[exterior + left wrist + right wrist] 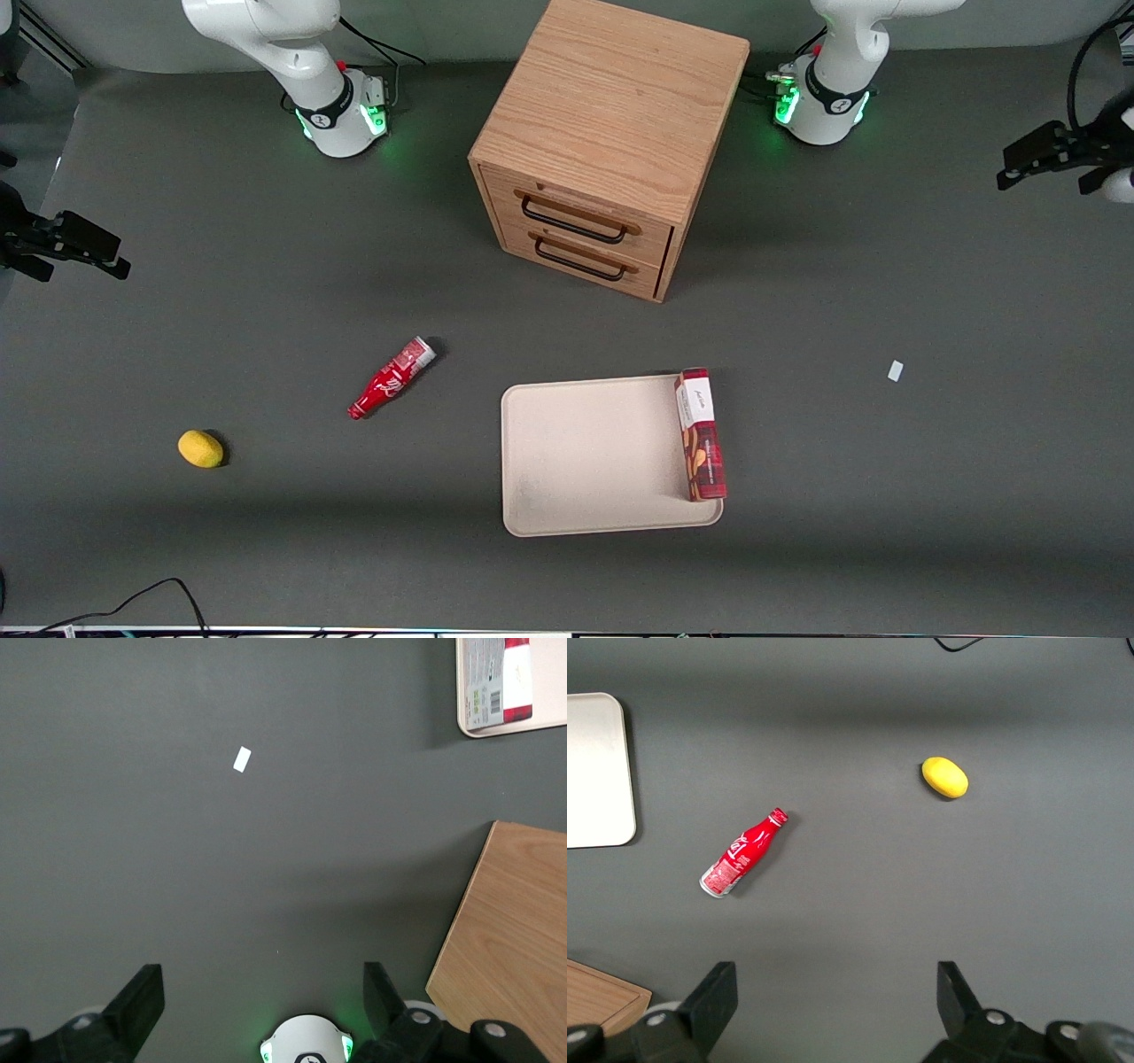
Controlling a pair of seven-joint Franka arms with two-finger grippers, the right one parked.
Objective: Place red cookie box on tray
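**Red cookie box on the tray's edge, with little margin**

Red cookie box (pixel 701 434) lies flat along the tray (pixel 585 461), against the rim that faces my end of the table, at about three o'clock from the tray's centre in the front view. Its white label end points toward twelve o'clock, at the wooden drawer cabinet (pixel 602 142). I judge the placement essentially done, but the box seems to ride on or over the low rim rather than sit well inside it, and I cannot tell whether its long edge overhangs.

My gripper (pixel 264 1001) is high and well apart from the tray, toward my own end of the table. My fingers (pixel 142 997) are spread wide with nothing between them, only bare mat and a small white scrap (pixel 242 759) below.

What could go wrong from here, as I see it:
- If the box rests half on the rim, a knock to the table or tray could tip it off onto the mat at three o'clock.
- If I went back to nudge it inward, a push on one end would turn the slim box instead of sliding it, and could shove the light tray along.
- Coming down again near the cabinet's corner, my arm could clip the wood.

The red bottle (pixel 391 378) and the yellow lemon (pixel 200 448) lie well apart toward nine o'clock, so they pose no risk.
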